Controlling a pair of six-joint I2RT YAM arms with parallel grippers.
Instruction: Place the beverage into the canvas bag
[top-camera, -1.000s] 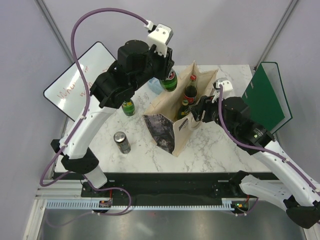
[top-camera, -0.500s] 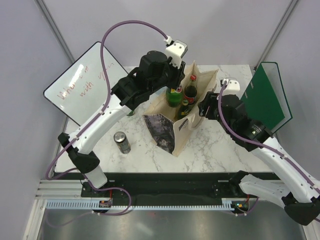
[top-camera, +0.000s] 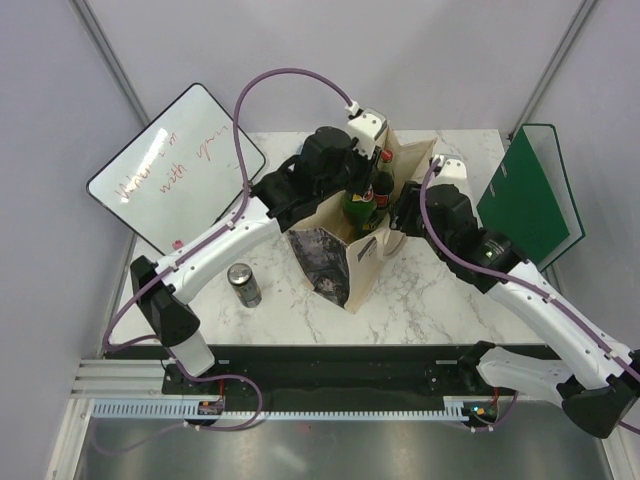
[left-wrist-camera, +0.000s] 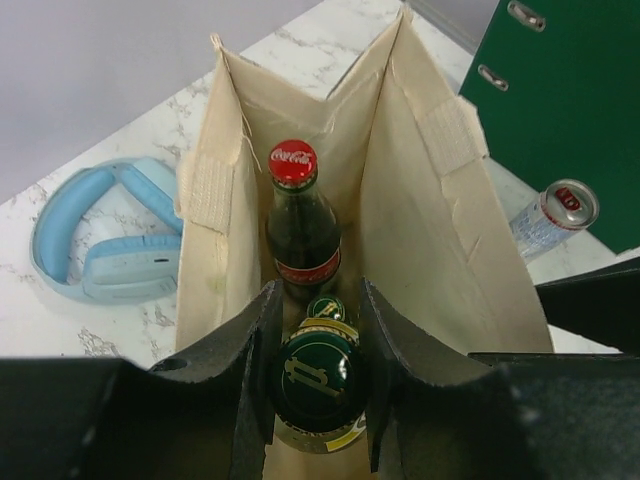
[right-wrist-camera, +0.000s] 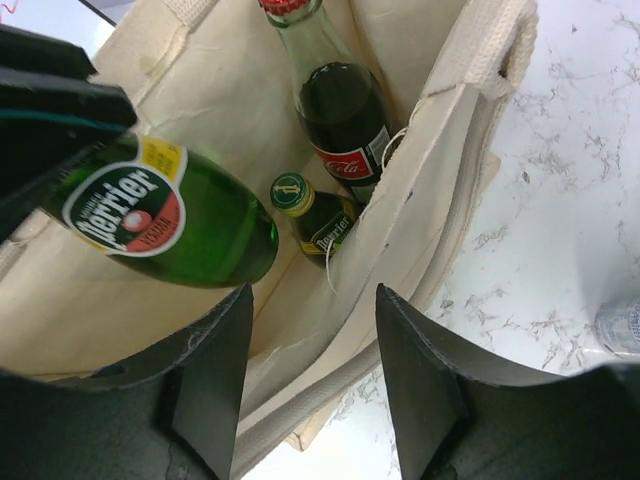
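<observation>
While canvas bag (left-wrist-camera: 440, 250) holds cola (left-wrist-camera: 303, 235), Perrier (right-wrist-camera: 170, 225) gripped

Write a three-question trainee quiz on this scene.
1. True or false: the left tool grips the green glass Perrier bottle.
2. Besides that one, how many bottles are inside the tall beige canvas bag? A one, B two, C four.
3. Fill in: the dark glass Coca-Cola bottle has a ___ cap.
Key: 1 true; 2 B; 3 red.
</observation>
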